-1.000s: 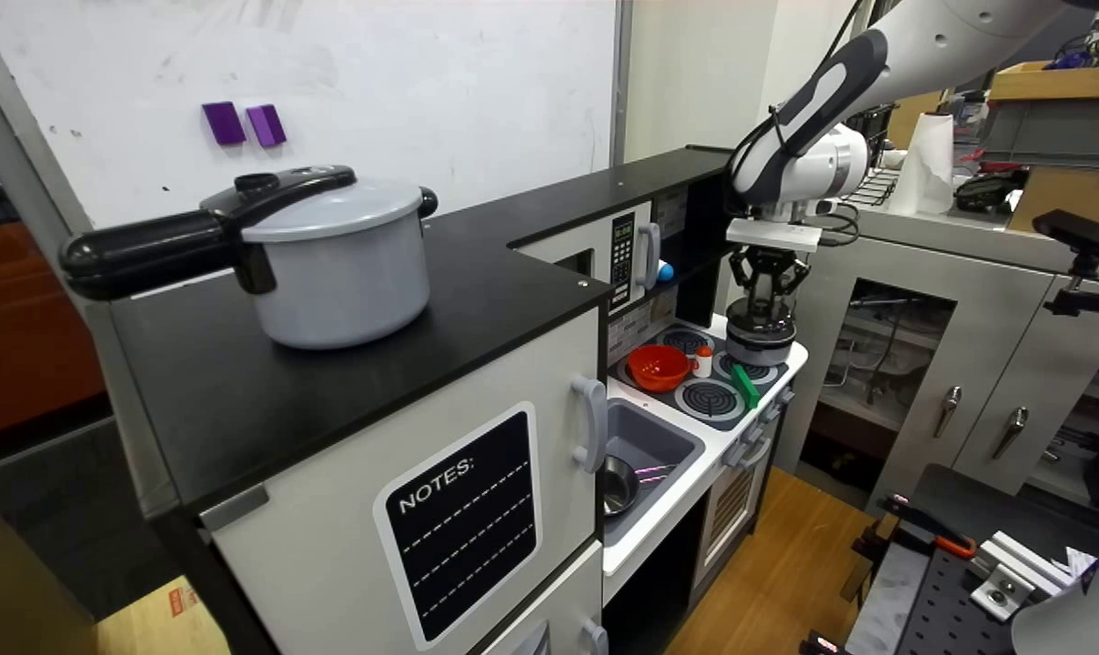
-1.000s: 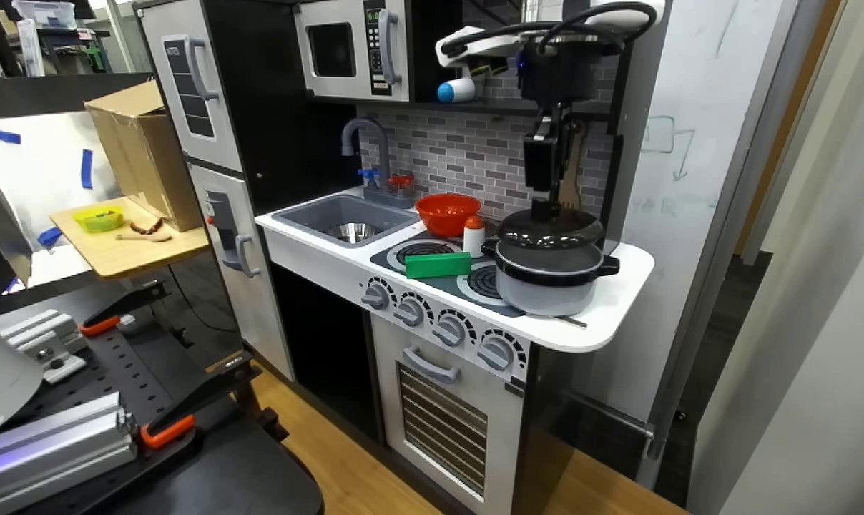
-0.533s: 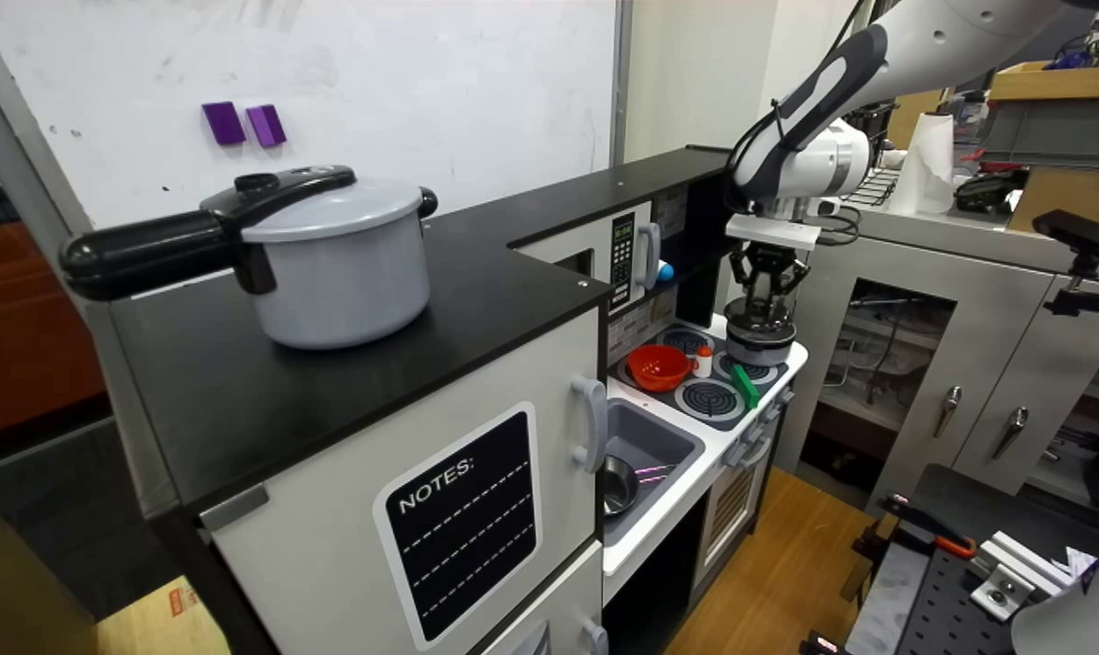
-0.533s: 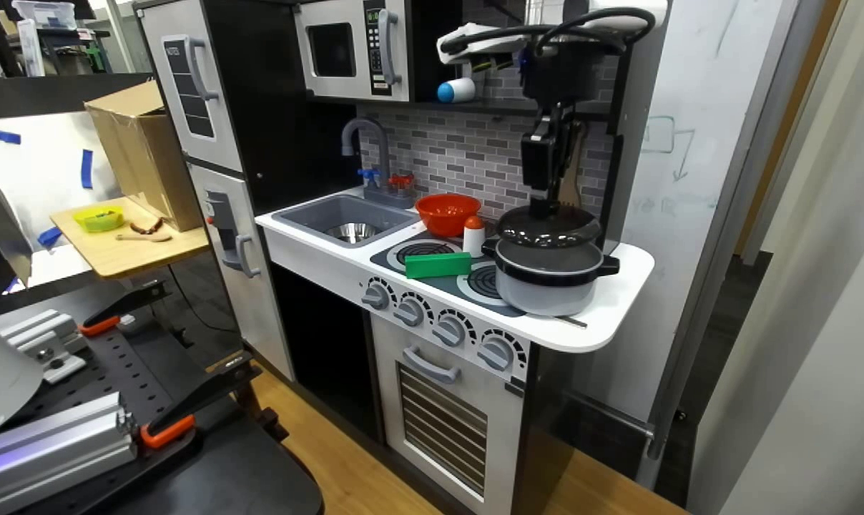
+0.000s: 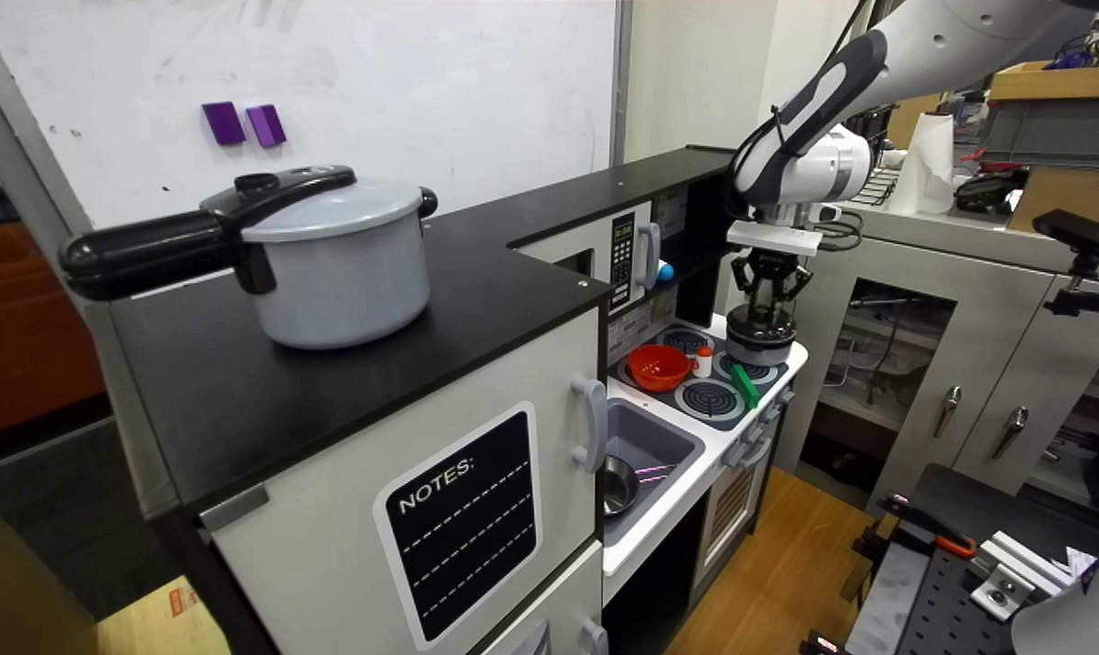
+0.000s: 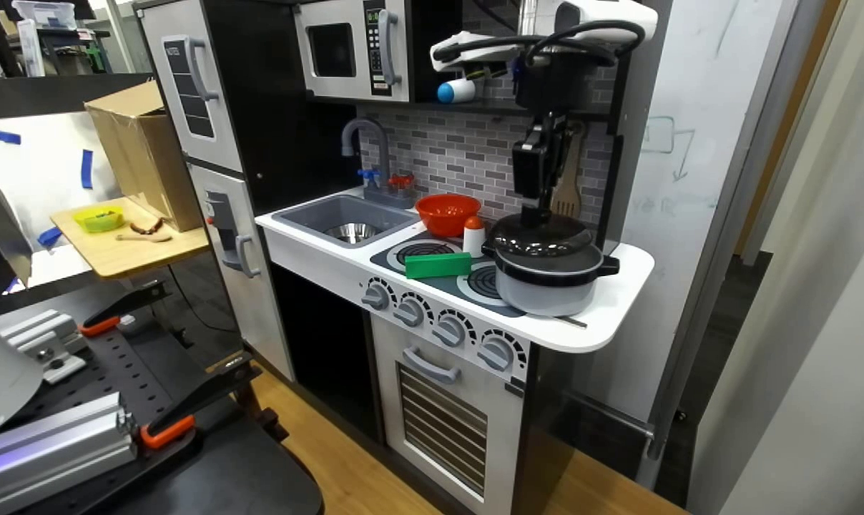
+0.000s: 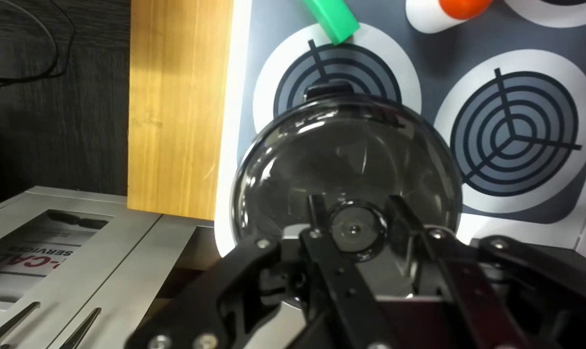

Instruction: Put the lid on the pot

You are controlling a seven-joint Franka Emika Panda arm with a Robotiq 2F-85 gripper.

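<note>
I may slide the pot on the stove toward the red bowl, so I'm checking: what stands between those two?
A white container with an orange cap stands between the red bowl and that pot; both exterior views show it.

tool (image 5: 763,307) at lid (image 5: 761,326) over pot (image 5: 756,353)

I am seeing bright, diffuse light filling both exterior views, the whiteboard (image 5: 440,82) gleaming pale. In my wrist view, glare is streaking the lid (image 7: 356,150), and my hand (image 7: 355,213) is looking dark and softly blurred.
</note>
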